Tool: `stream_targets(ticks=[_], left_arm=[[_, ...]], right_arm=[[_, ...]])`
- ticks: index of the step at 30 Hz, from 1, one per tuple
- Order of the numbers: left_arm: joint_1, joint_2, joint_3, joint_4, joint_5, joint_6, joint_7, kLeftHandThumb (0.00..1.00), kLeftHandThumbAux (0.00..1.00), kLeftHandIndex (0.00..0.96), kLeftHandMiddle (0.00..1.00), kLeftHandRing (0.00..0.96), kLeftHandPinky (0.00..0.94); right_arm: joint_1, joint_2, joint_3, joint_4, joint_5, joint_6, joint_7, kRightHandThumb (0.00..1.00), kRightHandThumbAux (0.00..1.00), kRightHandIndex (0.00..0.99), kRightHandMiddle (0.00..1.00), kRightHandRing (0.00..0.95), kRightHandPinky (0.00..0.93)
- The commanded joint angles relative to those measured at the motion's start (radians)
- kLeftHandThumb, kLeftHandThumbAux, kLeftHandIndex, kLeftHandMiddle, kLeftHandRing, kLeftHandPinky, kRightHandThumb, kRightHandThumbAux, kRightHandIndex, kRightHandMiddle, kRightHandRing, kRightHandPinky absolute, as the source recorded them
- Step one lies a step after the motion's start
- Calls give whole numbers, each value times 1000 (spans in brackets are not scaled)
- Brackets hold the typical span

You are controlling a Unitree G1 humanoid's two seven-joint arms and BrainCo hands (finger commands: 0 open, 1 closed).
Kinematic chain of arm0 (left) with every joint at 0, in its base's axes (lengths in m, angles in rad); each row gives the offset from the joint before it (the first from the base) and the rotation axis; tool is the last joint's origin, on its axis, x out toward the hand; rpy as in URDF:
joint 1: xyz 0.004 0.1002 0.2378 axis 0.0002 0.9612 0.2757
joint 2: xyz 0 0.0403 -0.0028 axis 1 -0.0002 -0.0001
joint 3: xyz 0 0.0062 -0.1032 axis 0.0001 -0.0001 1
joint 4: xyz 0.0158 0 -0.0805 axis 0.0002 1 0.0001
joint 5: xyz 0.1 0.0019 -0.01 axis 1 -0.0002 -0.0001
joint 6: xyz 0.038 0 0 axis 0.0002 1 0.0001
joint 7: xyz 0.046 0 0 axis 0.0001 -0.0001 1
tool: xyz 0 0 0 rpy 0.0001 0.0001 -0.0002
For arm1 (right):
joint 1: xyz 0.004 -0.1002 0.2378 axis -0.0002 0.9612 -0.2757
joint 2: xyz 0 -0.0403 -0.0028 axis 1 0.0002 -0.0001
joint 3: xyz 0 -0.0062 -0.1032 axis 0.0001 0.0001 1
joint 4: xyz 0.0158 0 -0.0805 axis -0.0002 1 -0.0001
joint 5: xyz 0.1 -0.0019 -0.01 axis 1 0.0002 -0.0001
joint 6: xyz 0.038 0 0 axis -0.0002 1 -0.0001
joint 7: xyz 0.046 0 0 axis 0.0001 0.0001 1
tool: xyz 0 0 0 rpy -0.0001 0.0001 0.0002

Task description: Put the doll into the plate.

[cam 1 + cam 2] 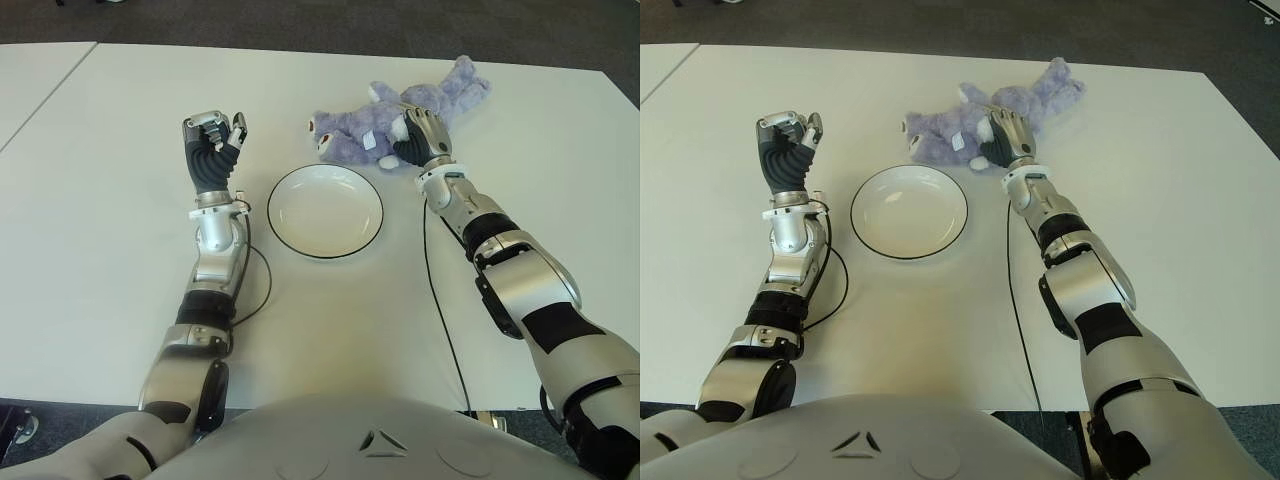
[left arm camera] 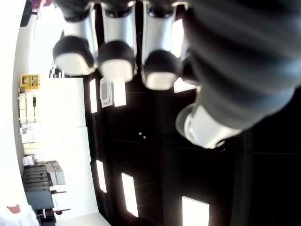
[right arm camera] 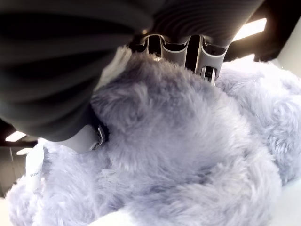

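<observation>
The right robot hand [image 1: 420, 132] is clenched around the fluffy lilac plush doll [image 1: 385, 120], which lies on the white counter [image 1: 120, 290] at one o'clock of the round white black-rimmed plate [image 1: 325, 211]. A grip on fur alone could slip during lifting. The left robot hand [image 1: 212, 148], at nine o'clock of the plate, is curled and holds nothing.

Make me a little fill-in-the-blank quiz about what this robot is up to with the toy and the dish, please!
1. The right hand is closed around the purple ____.
2. The doll lies on the white table, on the far side of the plate, which has nothing in it and a thin ____ line round its rim.
3. The left hand is raised to the plate's left and holds ____.

Missing words: doll; black; nothing
</observation>
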Motion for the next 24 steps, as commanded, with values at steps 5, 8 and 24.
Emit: stream_targets(ticks=[5,8,24], left_arm=[[114,-24,0,112,12,-1,-15,501,807,855,901,904,886],[114,-25,0,111,14,1,-15,500,807,855,901,904,887],[119,-25,0,101,14,15,-25,493,808,857,902,905,887]], right_arm=[[83,22,-40,33,47,46,81,1000,668,394,475,466,475],[85,23,-53,30,61,51,86,1000,664,406,502,508,454],[95,33,-191,-38,190,103,125,1000,668,370,485,504,467]])
